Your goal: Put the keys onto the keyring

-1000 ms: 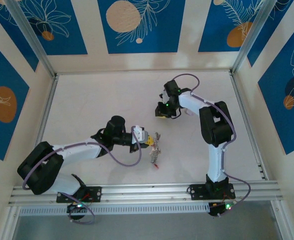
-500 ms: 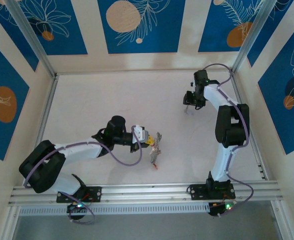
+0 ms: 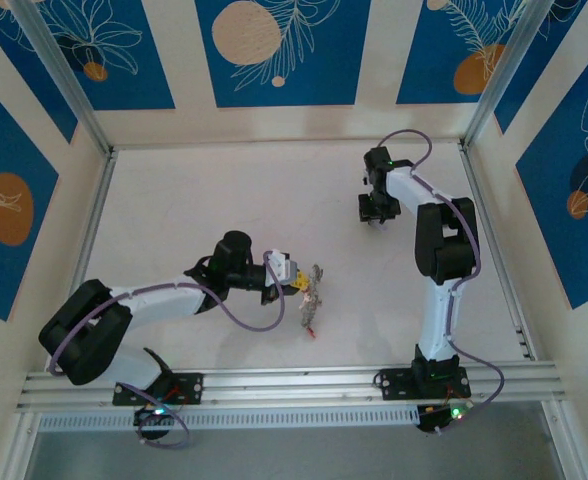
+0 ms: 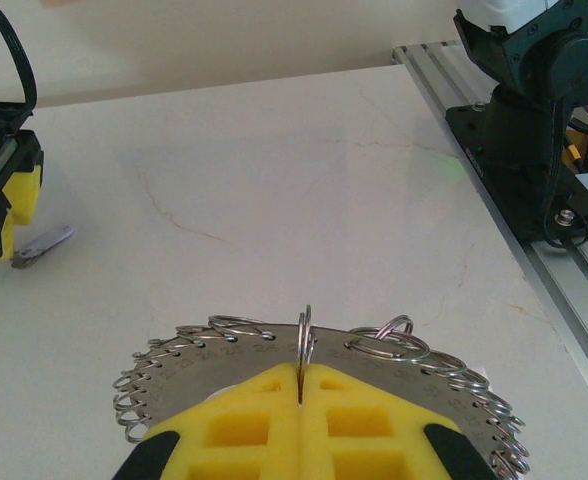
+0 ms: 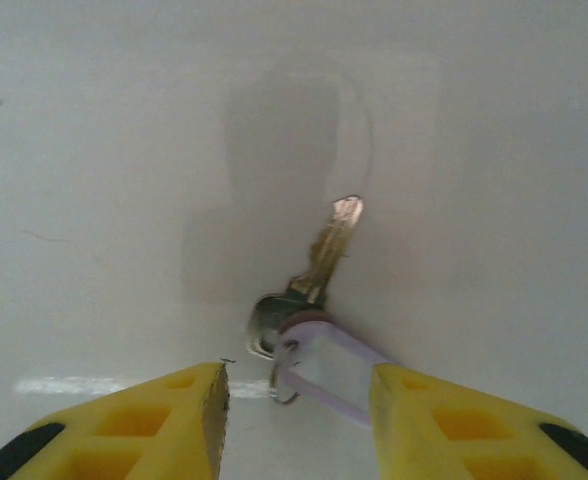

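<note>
Right gripper point(image 5: 294, 395) hangs over the far right part of the table point(image 3: 194, 210), jaws apart, straddling a silvery key point(image 5: 324, 260) that lies flat and untouched between them. I judge this the pick-up step: next I'd lower, close squarely on the key's head or its pale tag point(image 5: 324, 375), then carry it toward the keyring point(image 4: 189, 372). Left gripper point(image 4: 302, 385) is clamped on that ring in the air near the table's centre, about mid-width. It looks flat and grey, its toothed rim strung with small wire loops.
</note>
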